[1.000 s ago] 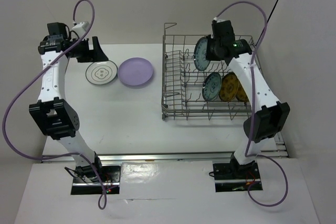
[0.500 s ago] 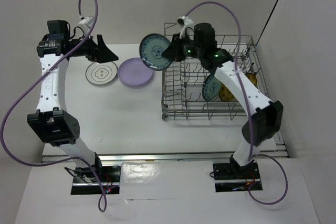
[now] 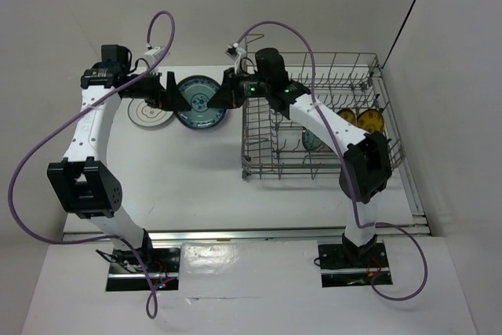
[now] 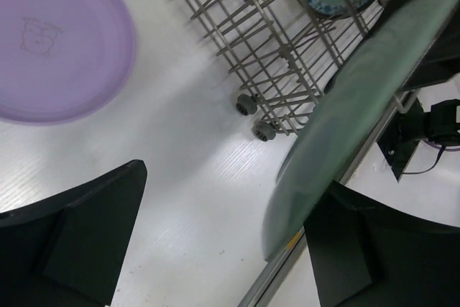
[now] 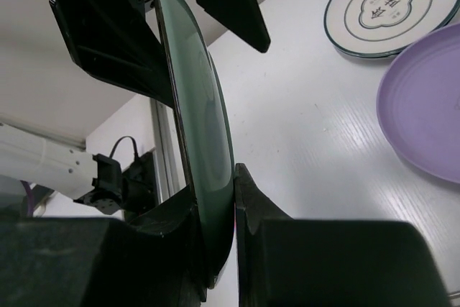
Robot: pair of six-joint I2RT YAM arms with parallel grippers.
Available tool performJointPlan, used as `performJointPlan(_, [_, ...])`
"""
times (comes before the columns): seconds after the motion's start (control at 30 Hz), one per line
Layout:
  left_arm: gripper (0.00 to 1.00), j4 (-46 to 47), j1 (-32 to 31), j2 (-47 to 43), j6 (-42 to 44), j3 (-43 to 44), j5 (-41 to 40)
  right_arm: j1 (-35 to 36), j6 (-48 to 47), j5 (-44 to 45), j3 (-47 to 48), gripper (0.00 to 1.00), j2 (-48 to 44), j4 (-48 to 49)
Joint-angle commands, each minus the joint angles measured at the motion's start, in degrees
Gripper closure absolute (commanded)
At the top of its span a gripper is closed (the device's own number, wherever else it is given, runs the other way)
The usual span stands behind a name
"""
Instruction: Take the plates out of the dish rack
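Observation:
My right gripper is shut on the rim of a teal patterned plate and holds it tilted, face up, left of the dish rack, above a lavender plate. In the right wrist view the teal plate is pinched between the gripper's fingers. My left gripper is open, one finger on each side of this plate. In the left wrist view the plate lies close against the right finger. A white plate with dark motifs lies flat at the far left.
The rack holds another teal plate and two mustard-yellow plates at its right end. Its small wheels stand on the white table. The lavender plate lies flat beside the rack.
My right arm lifted the teal plate out of the rack and carried it left over the lavender plate. My left gripper swung right to meet it, fingers open around it.

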Motion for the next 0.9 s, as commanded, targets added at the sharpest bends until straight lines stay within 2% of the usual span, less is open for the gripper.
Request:
performJointPlan(0.0, [0.03,2.17,-0.44,-1.81,1.55,-1.11,-2.71,0.39,1.85,-3.97,0.98,1.0,-1.57,7.43])
performJointPlan(0.07, [0.1,0.95,-0.44,-1.28,1.55,-1.11,-2.71,0.39,1.85,-5.37,0.97,1.0,-1.05,7.43])
performJointPlan(0.1, [0.18,0.94,-0.97,-1.28,1.55,-0.59,-2.02,0.39,1.85,-5.38,1.58,1.0,0.0,7.43])
performJointPlan(0.13, [0.4,0.94,-0.97,-1.28,1.55,-0.58,-1.31,0.39,1.85,-5.99,2.28,1.0,0.54,7.43])
performJointPlan(0.23, [0.75,0.32,-0.97,-0.76,1.55,0.56,-0.51,0.39,1.85,-7.4,3.95,1.0,2.64,6.91])
performJointPlan(0.27, [0.93,0.32,-0.97,-0.76,1.55,0.56,0.27,0.39,1.16,-7.4,4.74,1.0,3.26,6.9])
performJointPlan(0.3, [1.0,-0.37,-0.97,-0.23,1.55,1.08,0.97,0.39,1.15,-8.19,5.62,1.0,3.87,6.29])
performJointPlan(0.43, [1.0,-1.96,1.04,0.91,1.55,3.28,2.99,0.39,-0.43,-9.25,11.06,0.99,8.71,2.78])
performJointPlan(0.47, [1.0,-1.96,1.83,0.91,1.03,3.28,3.52,0.39,-0.43,-9.25,11.86,0.84,9.41,2.77])
performJointPlan(0.57, [1.0,-4.85,4.65,3.19,4.7,6.52,2.31,-0.75,-1.14,-9.78,14.68,0.52,11.17,0.14])
performJointPlan(0.6, [1.0,-8.25,5.26,4.07,6.37,7.4,1.52,-1.62,-1.14,-9.78,14.68,0.36,11.18,0.13])
performJointPlan(0.63, [1.0,-10.2,6.31,5.82,10.56,8.72,0.72,-2.94,-1.14,-9.78,15.55,0.31,11.18,-0.47])
performJointPlan(0.77, [1.0,-16.63,6.85,9.52,21.47,5.32,-7.34,-7.51,-1.14,-3.38,18.8,0.23,8.37,-4.51])
performJointPlan(0.87, [1.0,-17.43,6.32,11.28,27.71,-0.39,-10.43,-11.55,-2.97,4.35,20.48,0.23,5.38,-10.57])
